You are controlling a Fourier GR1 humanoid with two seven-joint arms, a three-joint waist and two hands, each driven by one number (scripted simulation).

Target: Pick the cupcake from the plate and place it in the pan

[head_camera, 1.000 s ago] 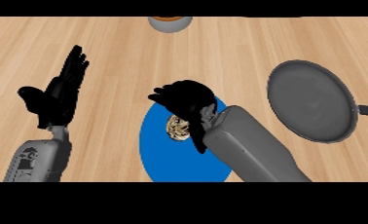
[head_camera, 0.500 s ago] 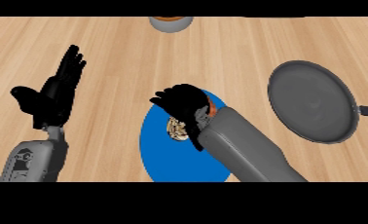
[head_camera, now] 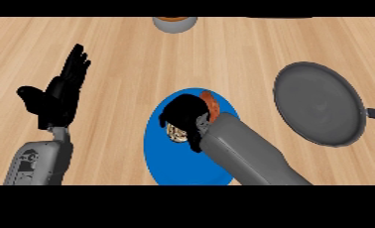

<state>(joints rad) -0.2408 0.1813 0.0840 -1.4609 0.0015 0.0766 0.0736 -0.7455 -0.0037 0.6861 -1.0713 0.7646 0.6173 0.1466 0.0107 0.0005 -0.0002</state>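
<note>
Compared with a second ago, the right hand (head_camera: 187, 118) has been curled tighter round the cupcake (head_camera: 177, 133) on the blue plate (head_camera: 164, 165), so it looks grabbed and the lift toward the pan (head_camera: 319, 103) can be expected next, while the left hand (head_camera: 58, 95) is kept spread at the left.

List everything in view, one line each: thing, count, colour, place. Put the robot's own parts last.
Counter: one, light wood, fills the view.
Plate: one, blue, lower centre of the counter.
Cupcake: one, tan and speckled, on the plate, mostly hidden under the right hand.
Brown-orange item: one, on the plate beside the right hand; what it is cannot be told.
Pan: one, grey, at the right, holding nothing.
Bowl: one, grey with brown contents, top centre edge.
Left hand: one, black, open, fingers up, resting at the left.
Right hand: one, black, curled round the cupcake over the plate.
</note>
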